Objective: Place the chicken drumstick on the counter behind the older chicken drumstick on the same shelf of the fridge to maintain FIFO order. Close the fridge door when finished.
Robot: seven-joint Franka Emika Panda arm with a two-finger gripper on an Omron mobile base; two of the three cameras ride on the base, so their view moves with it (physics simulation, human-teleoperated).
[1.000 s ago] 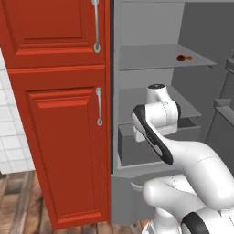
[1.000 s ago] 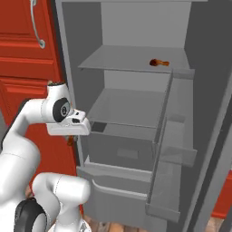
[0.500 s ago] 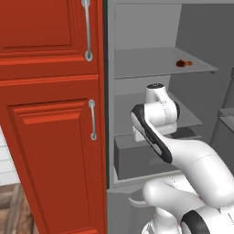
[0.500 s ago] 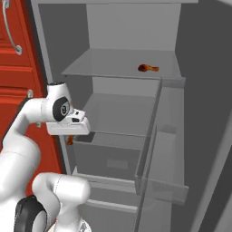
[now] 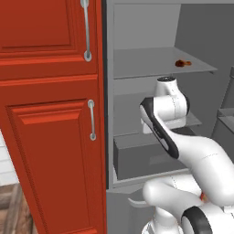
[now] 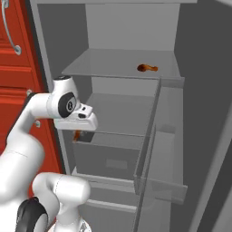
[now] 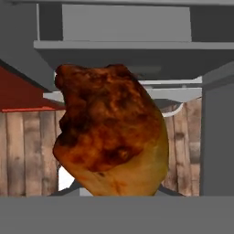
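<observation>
You will find no readable text, no labels, no brands, no numbers, no signs on the fridge (image 6: 195,113), the red cabinets (image 5: 50,114), or the chicken drumstick (image 7: 109,132)

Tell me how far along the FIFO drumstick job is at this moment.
Done: the new chicken drumstick is off the counter, hanging below the gripper in front of the open fridge. In hand: carrying it toward the fridge, well below the target shelf. Left: lift it to that shelf, set it behind the older drumstick lying there, then shut the fridge door, which stands open.
</observation>
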